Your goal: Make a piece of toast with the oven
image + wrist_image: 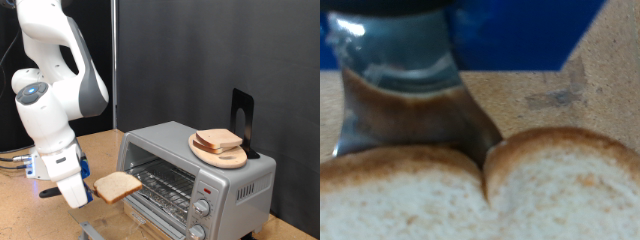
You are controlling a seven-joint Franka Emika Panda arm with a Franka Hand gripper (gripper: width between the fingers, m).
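The piece of toast (117, 185), a pale tan slice with a brown crust, is resting flat on a spatula held in my gripper (84, 192) at the exterior view's lower left, in front of the oven's open mouth. In the wrist view the slice (480, 195) fills the frame's lower part, with the spatula's metal neck (405, 90) against its crust. The oven (235, 175) is a silver-grey box at the exterior view's lower right. Its wire rack (165, 185) shows inside, and two knobs (203, 208) and a red light (207, 187) sit on its front panel.
A round wooden plate (206, 153) with two stacked bread slices (219, 140) lies on the oven's top. A black stand (242, 115) rises behind it. The oven stands on a wooden table (20, 215). A black curtain (200, 50) hangs behind.
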